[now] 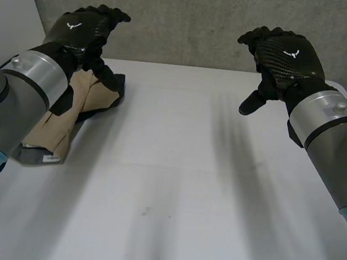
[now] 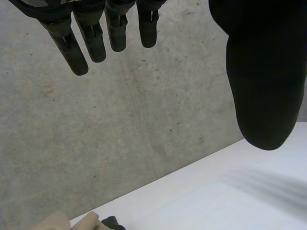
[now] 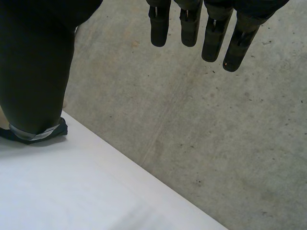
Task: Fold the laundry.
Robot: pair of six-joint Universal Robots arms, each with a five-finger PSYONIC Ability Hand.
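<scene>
A crumpled pile of laundry (image 1: pixel 69 119), tan cloth over dark and grey pieces, lies at the left side of the white table (image 1: pixel 174 186). My left hand (image 1: pixel 87 31) hangs above the pile's far end, open and holding nothing. My right hand (image 1: pixel 283 58) is raised over the table's far right part, also open and empty. In the left wrist view the fingers (image 2: pixel 93 40) and the thumb (image 2: pixel 264 72) stand apart against the wall, with a tan corner of the laundry (image 2: pixel 62 221) below. The right wrist view has the fingers (image 3: pixel 211 33) straight and a dark edge of the laundry (image 3: pixel 43 134) beyond the thumb (image 3: pixel 36 62).
A grey concrete wall (image 1: pixel 203 21) rises right behind the table's far edge. A small dark speck (image 1: pixel 145 212) marks the table near the middle.
</scene>
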